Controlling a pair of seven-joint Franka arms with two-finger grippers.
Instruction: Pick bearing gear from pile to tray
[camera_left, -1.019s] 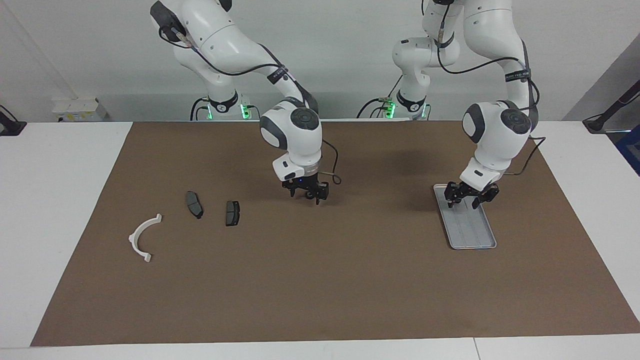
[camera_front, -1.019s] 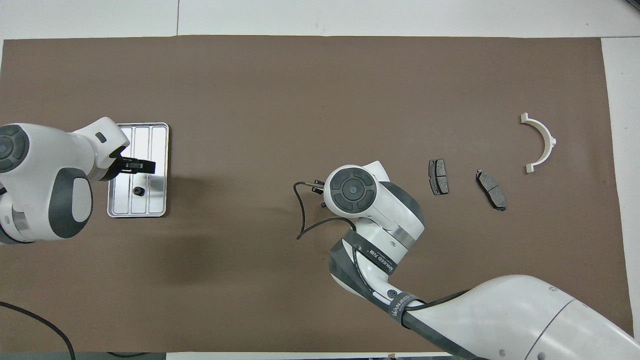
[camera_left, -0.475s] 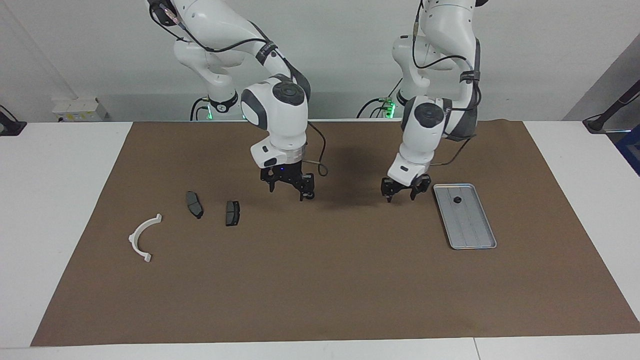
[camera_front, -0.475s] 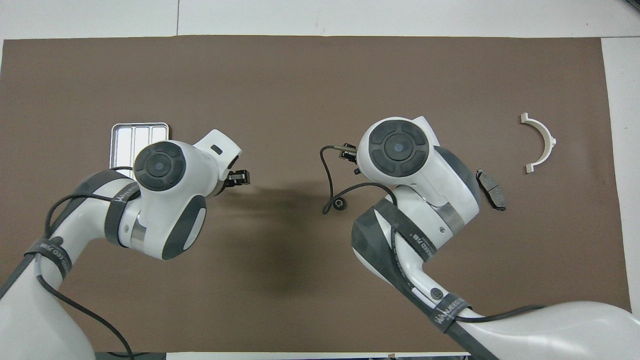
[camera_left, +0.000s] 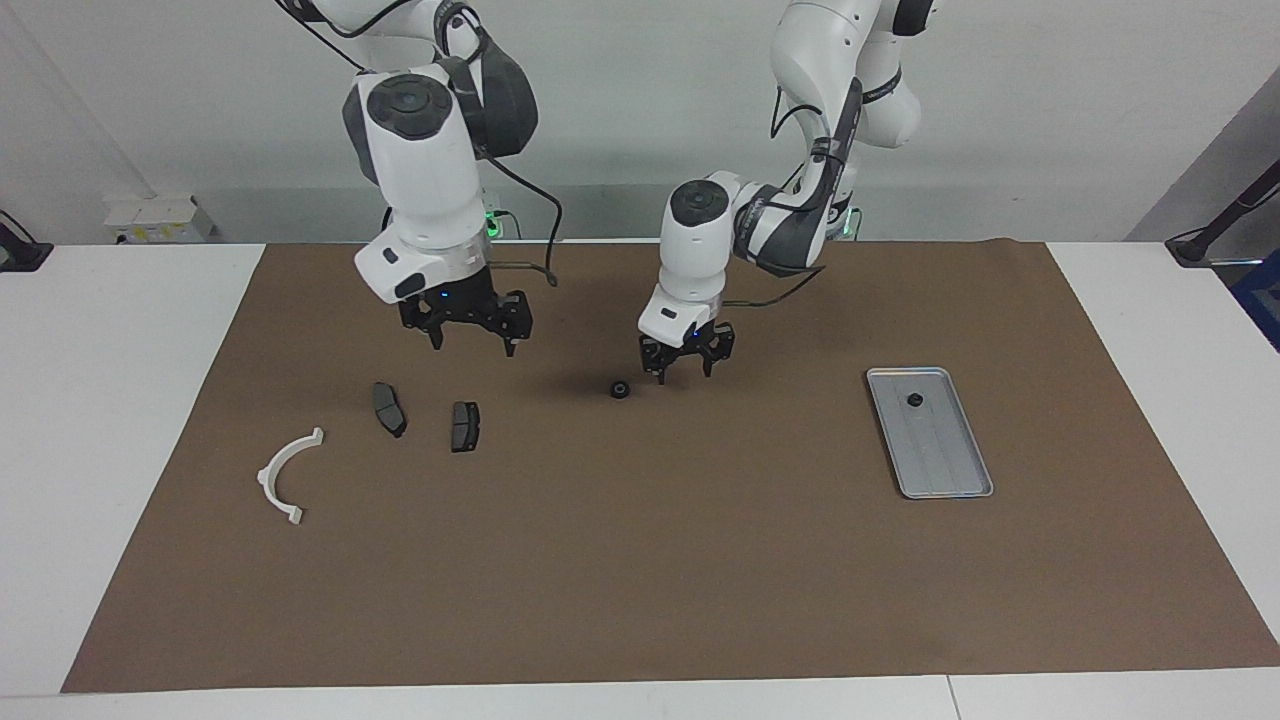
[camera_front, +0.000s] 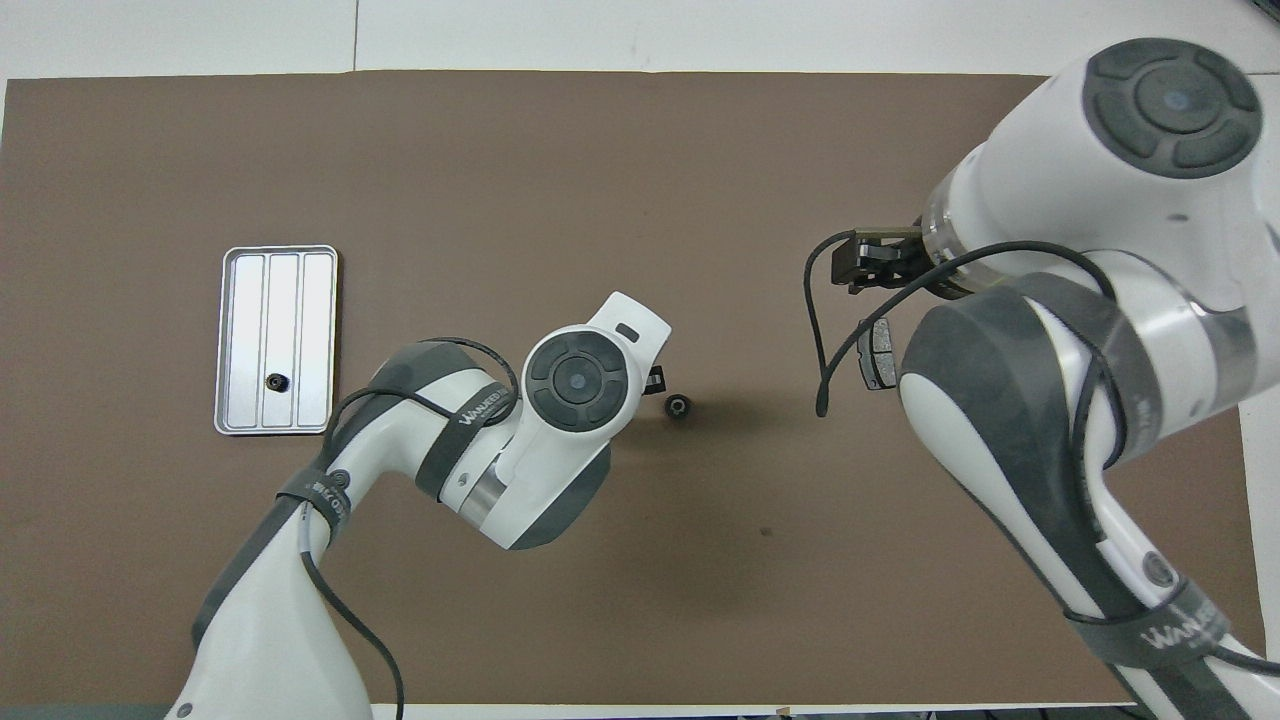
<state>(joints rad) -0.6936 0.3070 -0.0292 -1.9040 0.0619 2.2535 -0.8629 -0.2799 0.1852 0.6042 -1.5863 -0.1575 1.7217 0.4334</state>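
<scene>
A small black bearing gear (camera_left: 620, 390) (camera_front: 678, 406) lies alone on the brown mat, between the pile and the tray. My left gripper (camera_left: 685, 372) hangs open and holds nothing, low over the mat just beside it; in the overhead view its wrist hides most of the left gripper (camera_front: 657, 380). My right gripper (camera_left: 472, 345) (camera_front: 865, 268) is open and holds nothing, raised over the mat near the pile's two dark plates (camera_left: 388, 408) (camera_left: 465, 425). The white arc (camera_left: 290, 475) lies toward the right arm's end. The silver tray (camera_left: 945, 470) (camera_front: 315, 300) holds another black round piece (camera_left: 913, 400) (camera_front: 273, 380).
The brown mat (camera_left: 640, 580) covers most of the white table. In the overhead view the right arm hides the white arc and one plate; the other plate (camera_front: 878, 355) shows partly. Cables loop from both wrists.
My left gripper left the tray, with a black piece lying there, and swung to the mat's middle. My right gripper drew back from the bearing gear, rising toward the plates.
</scene>
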